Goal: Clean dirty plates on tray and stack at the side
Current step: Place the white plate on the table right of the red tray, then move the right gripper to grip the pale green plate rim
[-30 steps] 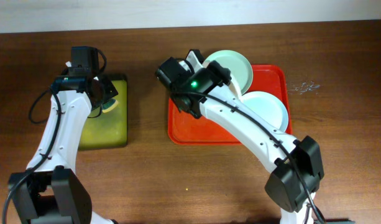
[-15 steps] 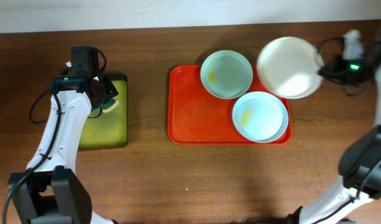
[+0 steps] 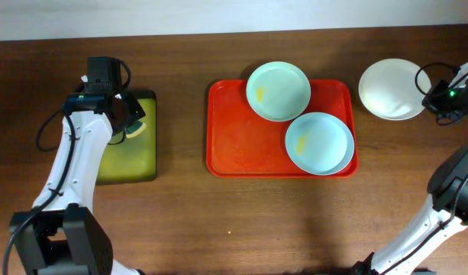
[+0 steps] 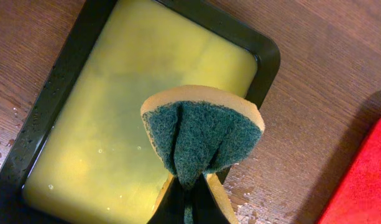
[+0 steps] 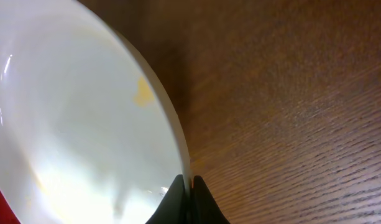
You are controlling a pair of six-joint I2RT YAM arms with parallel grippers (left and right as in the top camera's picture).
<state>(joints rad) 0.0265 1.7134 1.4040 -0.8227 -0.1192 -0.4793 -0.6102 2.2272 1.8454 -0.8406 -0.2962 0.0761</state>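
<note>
The red tray (image 3: 241,145) holds a pale mint green plate (image 3: 278,91) and a pale blue plate (image 3: 320,143), each with a small yellow smear. The white plate (image 3: 392,89) is off the tray at the far right over the wood. My right gripper (image 3: 430,95) is shut on its rim; the right wrist view shows the rim (image 5: 178,146) pinched between the fingers (image 5: 191,183) and a yellow smear on the plate. My left gripper (image 3: 127,126) is shut on a folded green-and-yellow sponge (image 4: 201,134) above the yellow-green tray.
The black-rimmed yellow-green tray (image 3: 130,156) lies at the left, with yellowish liquid (image 4: 115,124) inside. Water drops wet the wood beside it. A cable loops by the right wrist at the table's right edge. A pale wall runs along the back.
My right gripper has carried the white plate from over the tray's back middle out to the far right, off the tray. The left arm has not moved.
</note>
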